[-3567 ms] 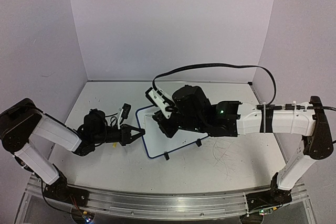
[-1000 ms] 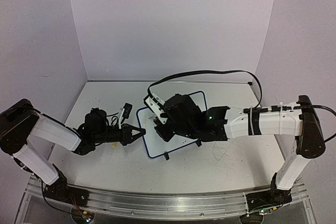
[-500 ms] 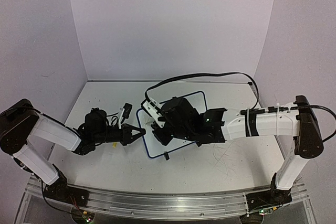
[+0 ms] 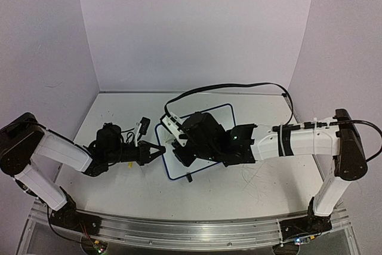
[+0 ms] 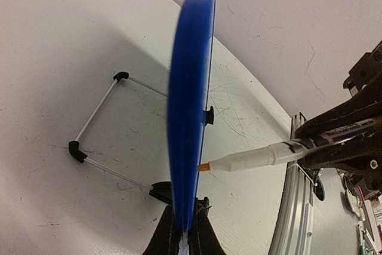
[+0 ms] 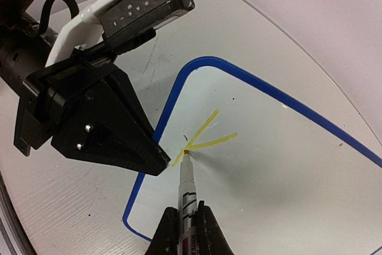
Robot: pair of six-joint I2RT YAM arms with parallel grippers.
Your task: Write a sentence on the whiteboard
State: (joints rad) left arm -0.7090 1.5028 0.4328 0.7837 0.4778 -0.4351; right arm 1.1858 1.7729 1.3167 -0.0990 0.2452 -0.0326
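My left gripper (image 4: 158,150) is clamped on the whiteboard's (image 6: 286,165) left edge. My right gripper (image 6: 186,231) pinches the marker (image 6: 187,186), and its tip touches the yellow strokes (image 6: 206,125).

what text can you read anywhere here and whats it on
"OAK", roughly: on the black camera module at the left wrist.
On the whiteboard: yellow strokes, an unfinished letter, no word yet.
Print on the marker barrel: too small to read.
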